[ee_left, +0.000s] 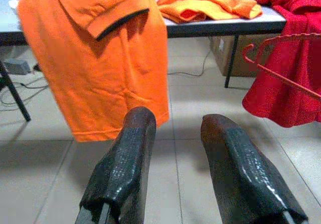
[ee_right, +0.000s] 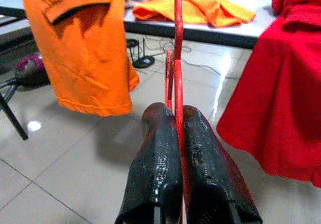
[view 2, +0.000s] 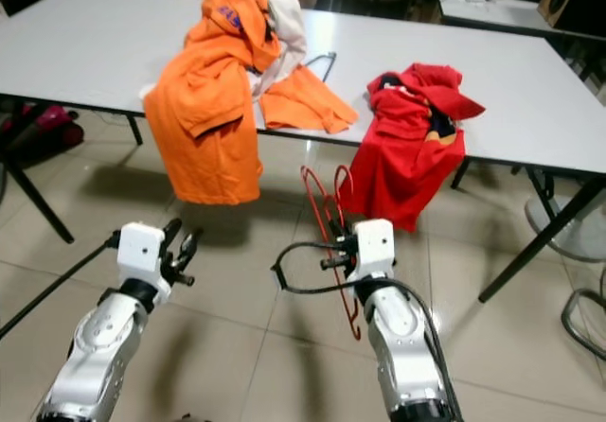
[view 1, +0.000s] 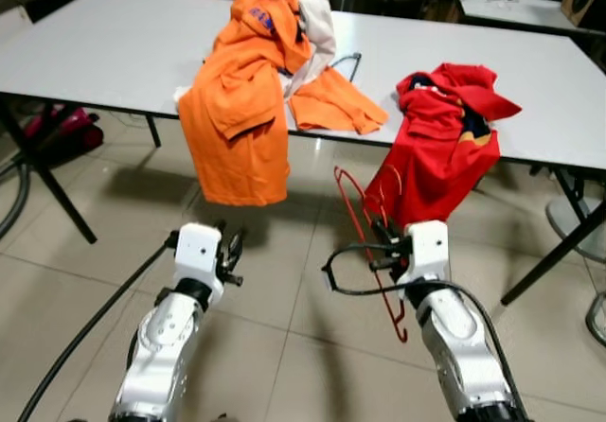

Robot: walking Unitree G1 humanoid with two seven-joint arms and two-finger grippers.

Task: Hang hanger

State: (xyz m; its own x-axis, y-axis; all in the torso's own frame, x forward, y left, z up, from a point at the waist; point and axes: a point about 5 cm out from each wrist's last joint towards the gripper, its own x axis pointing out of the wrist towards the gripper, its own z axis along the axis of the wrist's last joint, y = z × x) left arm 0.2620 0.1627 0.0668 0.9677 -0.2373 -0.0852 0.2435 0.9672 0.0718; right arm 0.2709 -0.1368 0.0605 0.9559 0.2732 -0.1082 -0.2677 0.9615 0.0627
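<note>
A red wire hanger [view 1: 365, 216] was held in the right tool [ee_right: 176, 133], whose two black fingers [ee_right: 158, 158] were pressed together on the thin red wire, as was seen in the right wrist view. The hanger was carried low in front of the white tabletop [view 1: 114, 43], above the tiled floor [view 1: 284, 299], with its frame standing roughly upright and reaching up toward the hem of a red shirt [view 1: 440, 148]. That shirt was draped over the near edge of the tabletop, its lower part hanging down just beside the hanger; whether the two touched could not be told. The left tool [ee_left: 173, 153] was held out at about the same height, well apart from the right one, its fingers [ee_left: 125, 158] parted with a clear gap between them and nothing gripped. An orange shirt [view 1: 237, 129] was hung over the tabletop edge ahead of the left tool, its lower half dangling toward the floor. A second, folded orange garment [view 1: 336, 100] was laid flat on the tabletop between the orange shirt and the red one, and a white garment [view 1: 317, 20] was bunched behind it. A dark wire hanger [view 1: 348, 62] was seen lying on the tabletop beside the white garment. A black cable [view 1: 346, 271] was looped out from the right wrist.
</note>
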